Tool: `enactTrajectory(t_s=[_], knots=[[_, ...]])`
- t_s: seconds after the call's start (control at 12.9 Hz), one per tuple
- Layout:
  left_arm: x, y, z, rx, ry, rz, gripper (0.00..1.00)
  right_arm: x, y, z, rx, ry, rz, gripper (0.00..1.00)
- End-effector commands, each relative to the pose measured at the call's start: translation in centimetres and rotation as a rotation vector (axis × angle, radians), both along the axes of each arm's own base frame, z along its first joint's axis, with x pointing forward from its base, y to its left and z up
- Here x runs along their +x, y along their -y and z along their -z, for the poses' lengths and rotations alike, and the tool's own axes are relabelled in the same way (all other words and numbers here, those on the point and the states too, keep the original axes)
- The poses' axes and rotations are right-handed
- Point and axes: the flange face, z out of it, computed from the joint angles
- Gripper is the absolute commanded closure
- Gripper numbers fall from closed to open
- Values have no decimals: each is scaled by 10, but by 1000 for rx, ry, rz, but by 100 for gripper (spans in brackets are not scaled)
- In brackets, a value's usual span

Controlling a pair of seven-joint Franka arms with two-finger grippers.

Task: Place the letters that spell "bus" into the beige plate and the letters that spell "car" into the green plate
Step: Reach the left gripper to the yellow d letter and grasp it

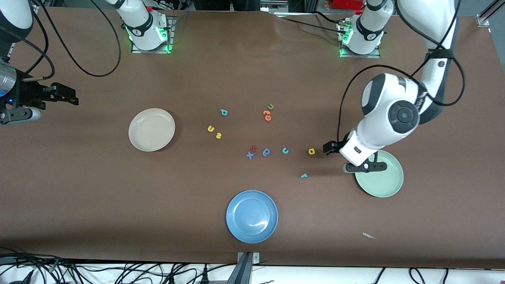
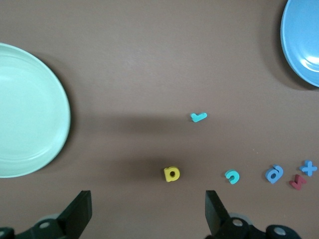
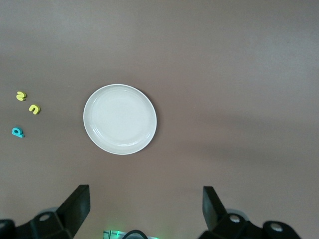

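Table is covered by a plain brown sheet, slightly creased toward the bases. White floor strip with black cables is seen along the near edge. Even overhead light, soft shadows cast.

Bare tabletop rings the beige plate. The left hand, fingers spread, hangs above the yellow "a", with the teal "c" and teal "r" set apart nearby.
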Motion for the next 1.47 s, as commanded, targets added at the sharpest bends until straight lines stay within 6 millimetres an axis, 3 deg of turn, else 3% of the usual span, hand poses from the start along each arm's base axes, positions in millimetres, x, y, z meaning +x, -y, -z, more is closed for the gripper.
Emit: enactTrajectory(t_s=[0.0,0.31,0.54,0.7,0.78,0.85,1.16,1.4], knots=[[-29,32,40,-6,43,-64,0,-8,3,-3,2,-1,-6,0],[-41,63,107,21,53,-101,0,-6,-6,-10,3,22,-4,0],[-43,63,134,66,62,-71,0,3,-8,0,93,21,6,0],[-46,61,152,89,43,-57,3,15,-7,19,96,-11,5,0],[-47,61,155,94,40,-52,6,19,-13,33,88,-33,-1,0],[-47,60,156,95,39,-50,8,27,-21,61,82,-82,-15,0],[-51,59,167,104,21,-53,25,31,-55,74,91,-55,-65,0],[-51,59,169,106,18,-54,38,26,-57,89,86,-80,-86,0]])
